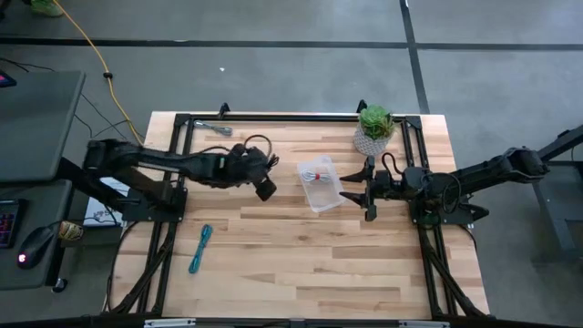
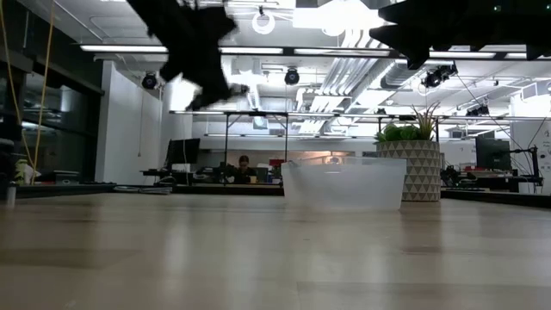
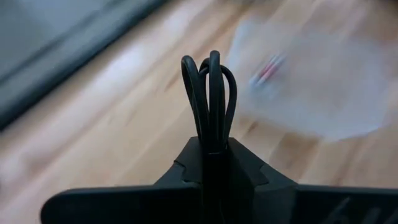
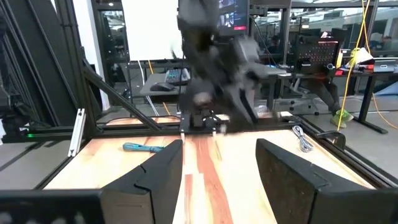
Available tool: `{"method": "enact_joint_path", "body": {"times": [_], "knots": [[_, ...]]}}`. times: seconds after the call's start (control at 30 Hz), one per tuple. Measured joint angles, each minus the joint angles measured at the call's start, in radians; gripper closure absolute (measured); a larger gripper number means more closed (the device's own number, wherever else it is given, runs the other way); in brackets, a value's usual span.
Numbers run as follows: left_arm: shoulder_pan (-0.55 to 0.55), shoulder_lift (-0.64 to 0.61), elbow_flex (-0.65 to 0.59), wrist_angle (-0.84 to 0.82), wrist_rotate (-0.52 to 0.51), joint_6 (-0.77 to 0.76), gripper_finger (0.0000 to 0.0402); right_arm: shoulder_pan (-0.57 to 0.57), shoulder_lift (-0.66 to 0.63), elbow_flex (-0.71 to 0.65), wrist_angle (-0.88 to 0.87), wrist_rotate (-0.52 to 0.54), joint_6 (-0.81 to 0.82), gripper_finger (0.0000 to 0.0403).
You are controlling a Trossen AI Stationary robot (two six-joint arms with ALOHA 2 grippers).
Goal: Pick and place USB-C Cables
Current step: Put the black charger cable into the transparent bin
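Note:
My left gripper (image 1: 265, 189) hangs above the table just left of the clear tub (image 1: 321, 193) and is shut on the black USB-C cable (image 3: 211, 93). The red-and-white cable (image 1: 318, 173) lies inside the tub. The teal-blue cable (image 1: 200, 248) lies flat on the wood near the table's left side. The silvery grey cable (image 1: 217, 129) lies by the far left corner. My right gripper (image 1: 366, 199) is open just right of the tub and holds nothing; its own wrist view shows its fingers (image 4: 155, 177) spread apart. My left gripper pinches the black cable bundle between its two fingers, with the looped end (image 3: 210, 68) sticking out past the fingertips (image 3: 239, 163). The loops stand along the fingers. The low view shows the gripper (image 2: 207, 73) raised well above the table, so the cable is lifted clear.
A potted plant (image 1: 375, 128) stands in a white patterned pot by the far right corner, close behind the tub. Black frame rails (image 1: 182, 146) run along the table's left, far and right sides. Bare wood (image 1: 310, 264) stretches across the near half. A yellow cord (image 1: 91, 46) lies on the floor.

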Motion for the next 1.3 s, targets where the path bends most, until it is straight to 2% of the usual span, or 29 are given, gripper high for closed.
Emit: {"method": "enact_joint_path", "body": {"times": [0.17,0.4,0.6,0.73,0.83,1.3], "knots": [[-0.125,-0.135,-0.052,0.226,-0.072,0.147,0.0388,0.000,0.000,0.000,0.000,0.000,0.029,0.0208],[-0.273,-0.248,-0.291,0.714,-0.110,0.367,0.0388,0.000,0.000,0.000,0.000,0.000,0.046,0.0208],[-0.311,-0.264,-0.545,1.187,-0.098,0.448,0.0387,0.000,0.000,0.000,0.004,0.000,0.050,0.0208],[-0.311,-0.263,-0.664,1.380,-0.055,0.445,0.0387,0.000,0.000,0.000,0.005,0.000,0.050,0.0208],[-0.311,-0.265,-0.700,1.455,-0.048,0.448,0.0387,0.000,0.000,0.000,0.008,0.000,0.045,0.0208],[-0.311,-0.273,-0.705,1.465,-0.027,0.460,0.0387,0.000,0.000,0.000,0.008,0.000,0.049,0.0208]]}}
